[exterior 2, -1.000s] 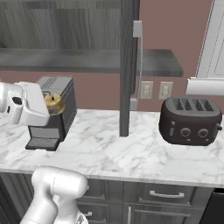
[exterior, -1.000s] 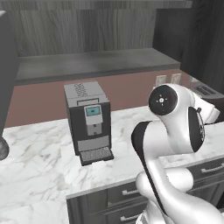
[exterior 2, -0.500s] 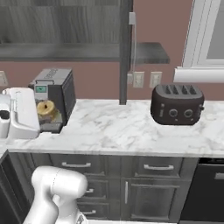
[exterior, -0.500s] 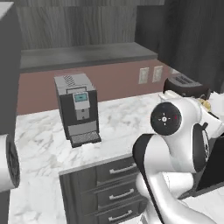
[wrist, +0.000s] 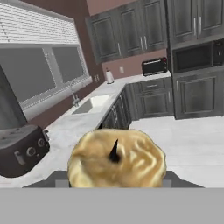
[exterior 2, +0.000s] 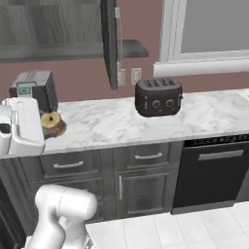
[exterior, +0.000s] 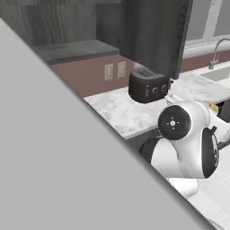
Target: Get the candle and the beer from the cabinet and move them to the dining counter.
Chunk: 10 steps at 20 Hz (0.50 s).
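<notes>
A: Where is the candle (wrist: 117, 162)?

B: At the bottom centre of the hand view, big and pale yellow, with its dark wick pointing up. In the right base view it sits at mid-left (exterior 2: 51, 123), at the tip of the white hand. In the left base view a bit of yellow (exterior: 211, 105) shows at the right edge, past the arm's elbow.

A: And the gripper (wrist: 114, 178)?

B: Part-way closed, with the candle clamped between its fingers. A dark finger shows on either side of the candle.

A: The cabinet (exterior 2: 110, 43)?

B: Top centre of the right base view, with its dark door swung out toward the camera.

A: Anything else?

B: A black toaster (exterior 2: 158, 97) stands on the marble worktop (exterior 2: 102, 124), right of centre. A coffee machine (exterior 2: 32, 88) stands behind the candle at upper left. In the hand view a sink (wrist: 90, 104) lies left of centre.
</notes>
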{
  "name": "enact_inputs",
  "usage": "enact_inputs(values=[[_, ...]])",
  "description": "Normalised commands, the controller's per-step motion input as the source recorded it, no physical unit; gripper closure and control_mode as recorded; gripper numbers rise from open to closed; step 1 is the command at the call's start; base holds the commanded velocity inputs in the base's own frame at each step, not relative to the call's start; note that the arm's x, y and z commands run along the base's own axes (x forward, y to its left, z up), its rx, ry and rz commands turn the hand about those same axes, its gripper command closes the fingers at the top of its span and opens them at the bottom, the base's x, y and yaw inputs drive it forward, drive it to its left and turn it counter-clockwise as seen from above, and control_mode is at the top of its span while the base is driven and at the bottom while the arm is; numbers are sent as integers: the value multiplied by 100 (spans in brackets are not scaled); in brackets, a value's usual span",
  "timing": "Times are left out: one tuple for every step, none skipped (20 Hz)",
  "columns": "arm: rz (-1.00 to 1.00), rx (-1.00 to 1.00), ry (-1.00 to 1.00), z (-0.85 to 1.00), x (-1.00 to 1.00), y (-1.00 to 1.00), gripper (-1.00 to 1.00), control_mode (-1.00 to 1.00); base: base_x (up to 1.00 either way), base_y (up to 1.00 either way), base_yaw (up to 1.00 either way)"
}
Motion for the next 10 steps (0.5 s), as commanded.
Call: enact_inputs(values=[[0, 0, 0, 0, 0, 0, 100, 100, -20, -21, -54], [0, 0, 0, 0, 0, 0, 100, 100, -18, -21, -54], [0, 0, 0, 0, 0, 0, 100, 100, -16, -22, -55], [0, 0, 0, 0, 0, 0, 100, 100, -14, -26, -56], [0, 0, 0, 0, 0, 0, 100, 100, -11, -27, -57], [0, 0, 0, 0, 0, 0, 100, 100, -11, -27, -57], [0, 0, 0, 0, 0, 0, 100, 100, -11, -26, -57], [0, 0, 0, 0, 0, 0, 100, 100, -11, -24, -57], [0, 0, 0, 0, 0, 0, 100, 100, -10, -25, -58], [0, 0, 0, 0, 0, 0, 100, 100, -10, -27, -57]])
